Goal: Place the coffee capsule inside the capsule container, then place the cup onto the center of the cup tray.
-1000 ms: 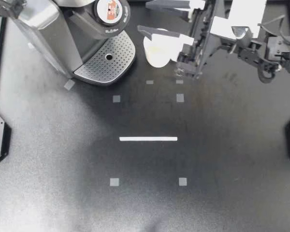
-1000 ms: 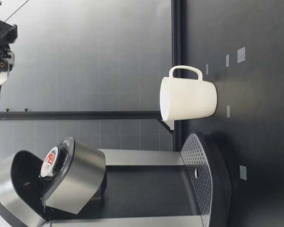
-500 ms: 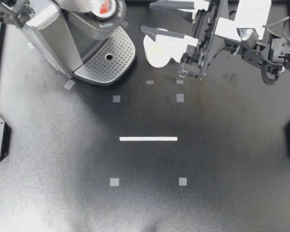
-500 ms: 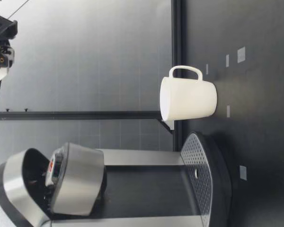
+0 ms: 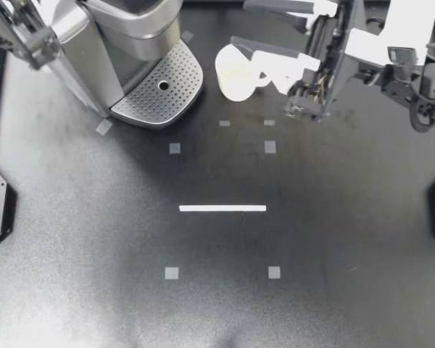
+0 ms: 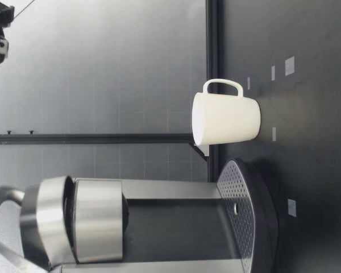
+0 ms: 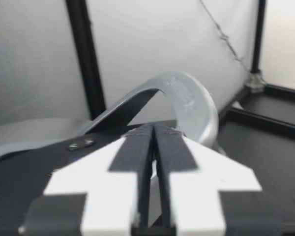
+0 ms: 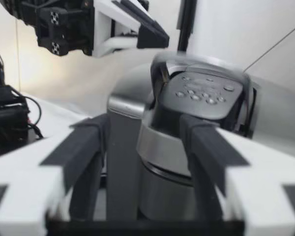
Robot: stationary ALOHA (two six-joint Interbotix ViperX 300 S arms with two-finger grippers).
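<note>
A black table (image 5: 225, 239) marked with pale tape squares carries a silver coffee machine (image 5: 123, 43) at its far left corner. The machine's lid is down over the capsule container, so the capsule cannot be seen. The white cup (image 5: 235, 72) stands on the table just beside the perforated cup tray (image 5: 174, 90), not on it. The low view shows the cup (image 6: 226, 119) upright, its long axis vertical and its mouth up. Its handle sticks out on the side away from the machine (image 6: 159, 216).

My right gripper (image 5: 239, 22) hangs over the cup with its fingers spread wide and holding nothing. In its wrist view the machine (image 8: 196, 123) shows ahead between them. My left gripper (image 5: 30, 40) is at the machine's back, fingers pressed together and empty, with the lid's silver handle (image 7: 187, 98) just ahead.
</note>
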